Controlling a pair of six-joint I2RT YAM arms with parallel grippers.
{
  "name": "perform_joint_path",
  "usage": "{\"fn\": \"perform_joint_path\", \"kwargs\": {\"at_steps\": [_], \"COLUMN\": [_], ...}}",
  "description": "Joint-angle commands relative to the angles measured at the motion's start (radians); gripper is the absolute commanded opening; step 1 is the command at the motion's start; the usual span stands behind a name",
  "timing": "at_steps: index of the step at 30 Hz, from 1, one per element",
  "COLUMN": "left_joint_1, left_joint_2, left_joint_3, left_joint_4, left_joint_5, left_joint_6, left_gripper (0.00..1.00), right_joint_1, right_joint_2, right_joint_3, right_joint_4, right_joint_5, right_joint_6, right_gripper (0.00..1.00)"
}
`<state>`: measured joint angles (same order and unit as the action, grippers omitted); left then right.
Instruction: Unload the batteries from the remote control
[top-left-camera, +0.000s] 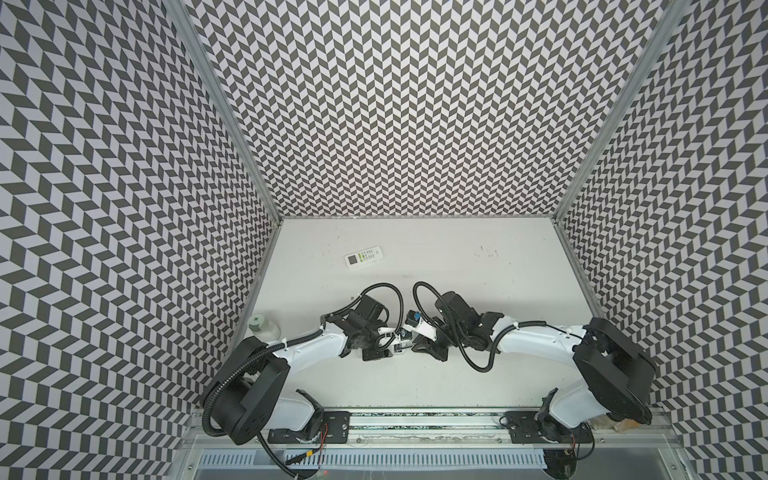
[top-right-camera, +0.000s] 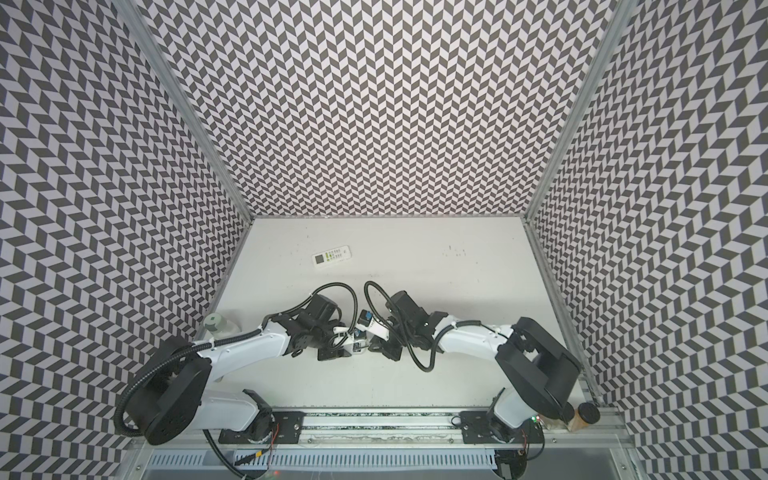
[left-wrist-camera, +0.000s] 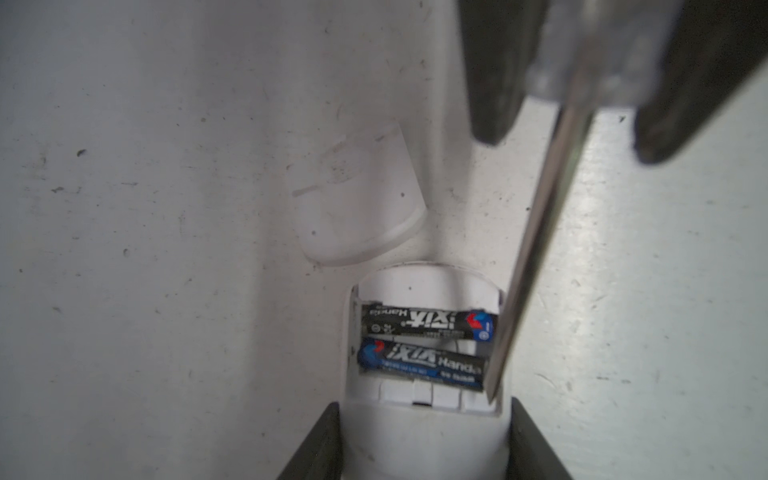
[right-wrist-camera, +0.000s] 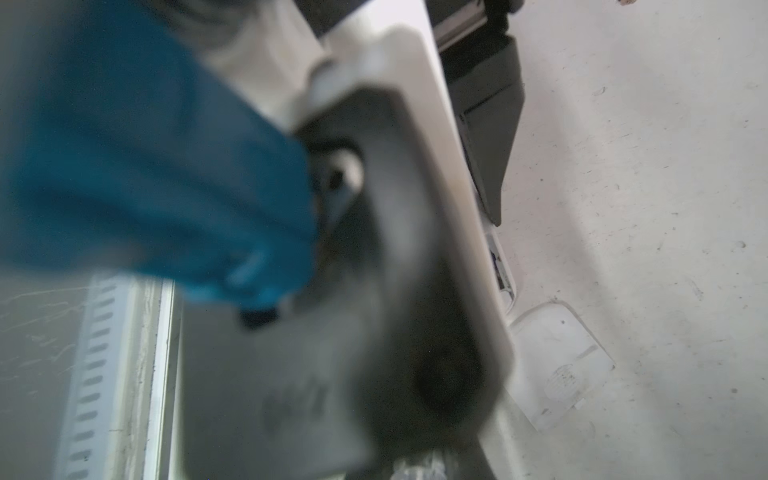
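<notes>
I am bracing the remote control (left-wrist-camera: 419, 446) in the left gripper (left-wrist-camera: 424, 413), jaws half-spread around its body so it cannot slide. The right gripper (left-wrist-camera: 575, 149), pinched tight on the screwdriver (left-wrist-camera: 536, 232), is angling its tip against the black batteries (left-wrist-camera: 424, 324) in the open compartment, apparently to pry them out.
</notes>
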<state>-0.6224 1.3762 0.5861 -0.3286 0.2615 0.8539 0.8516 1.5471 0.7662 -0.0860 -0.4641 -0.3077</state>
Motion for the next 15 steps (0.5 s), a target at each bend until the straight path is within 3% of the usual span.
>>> {"fn": "perform_joint_path", "kwargs": {"at_steps": [1, 7, 15], "left_joint_1": [-0.020, -0.018, -0.017], "left_joint_2": [0.019, 0.016, 0.019], "left_joint_3": [-0.001, -0.004, 0.005], "left_joint_4": [-0.075, -0.074, -0.078], "left_joint_5": [0.044, 0.041, 0.045], "left_joint_6": [0.001, 0.003, -0.003], "left_gripper": [0.40, 0.41, 0.45], "right_joint_1": [-0.006, -0.011, -0.037], "right_joint_2": [-0.032, -0.054, -0.064], "right_joint_3": [-0.007, -0.013, -0.017], "right_joint_4": [0.149, 0.207, 0.225], "right_joint_5": [0.115, 0.204, 0.223], "right_joint_6": [0.026, 0.027, 0.023], "right_gripper": [0.00, 0.00, 0.00]}}
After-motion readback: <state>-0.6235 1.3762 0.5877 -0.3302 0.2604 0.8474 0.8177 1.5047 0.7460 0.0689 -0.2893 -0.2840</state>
